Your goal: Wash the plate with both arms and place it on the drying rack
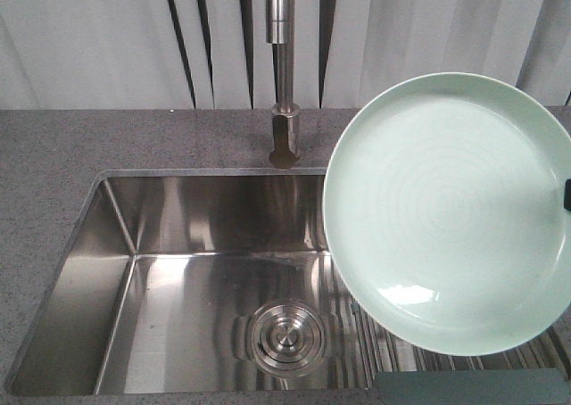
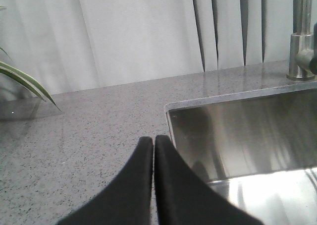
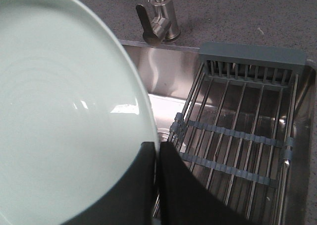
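Fingers of the right gripper are clamped on the lower rim of the plate, which rises tilted to their left with its glossy face toward the wrist camera. The drying rack lies below and beyond the tips, and the faucet stands farther off. The left gripper hovers over the counter with its tips pressed together on nothing, the sink corner just ahead to its right. Only the front view shows the whole drain; only the left wrist view shows a striped leaf.
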Controlling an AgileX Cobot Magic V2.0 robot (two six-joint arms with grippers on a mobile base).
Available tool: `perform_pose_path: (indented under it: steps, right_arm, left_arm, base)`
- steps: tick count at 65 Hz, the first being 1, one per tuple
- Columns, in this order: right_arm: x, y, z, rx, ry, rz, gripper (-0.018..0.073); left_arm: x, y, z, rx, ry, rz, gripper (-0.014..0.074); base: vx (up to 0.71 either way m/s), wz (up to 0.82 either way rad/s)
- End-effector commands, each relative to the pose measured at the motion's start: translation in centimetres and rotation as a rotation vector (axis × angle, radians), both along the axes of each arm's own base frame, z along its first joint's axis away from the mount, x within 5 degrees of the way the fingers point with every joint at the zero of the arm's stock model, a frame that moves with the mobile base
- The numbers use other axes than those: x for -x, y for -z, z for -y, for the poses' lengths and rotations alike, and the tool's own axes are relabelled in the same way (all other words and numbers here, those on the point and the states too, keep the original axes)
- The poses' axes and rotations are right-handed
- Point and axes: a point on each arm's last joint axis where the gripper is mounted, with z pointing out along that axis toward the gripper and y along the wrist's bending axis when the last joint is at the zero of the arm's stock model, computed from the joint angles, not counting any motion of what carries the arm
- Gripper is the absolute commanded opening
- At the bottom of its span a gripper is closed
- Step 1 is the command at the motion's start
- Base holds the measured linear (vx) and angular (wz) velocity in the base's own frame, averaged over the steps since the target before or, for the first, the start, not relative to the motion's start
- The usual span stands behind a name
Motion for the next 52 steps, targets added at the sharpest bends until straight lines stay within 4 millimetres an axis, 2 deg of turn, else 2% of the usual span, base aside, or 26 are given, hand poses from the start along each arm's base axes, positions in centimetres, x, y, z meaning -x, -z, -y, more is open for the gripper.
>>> perform_pose_path:
  steps: [1, 52]
  right_arm:
    - [-0.04, -1.26, -0.14, -0.036, 0.017, 0.076, -0.0011]
    - [-0.04, -1.26, -0.14, -0.036, 0.017, 0.076, -0.0011]
  left_arm:
    - [0.06, -0.17, 0.10, 0.009, 0.013, 0.072, -0.0006]
    - [0.06, -0.17, 0.10, 0.009, 0.013, 0.072, -0.0006]
  base:
    - [0.02, 0.01]
    - [0.01, 0.01]
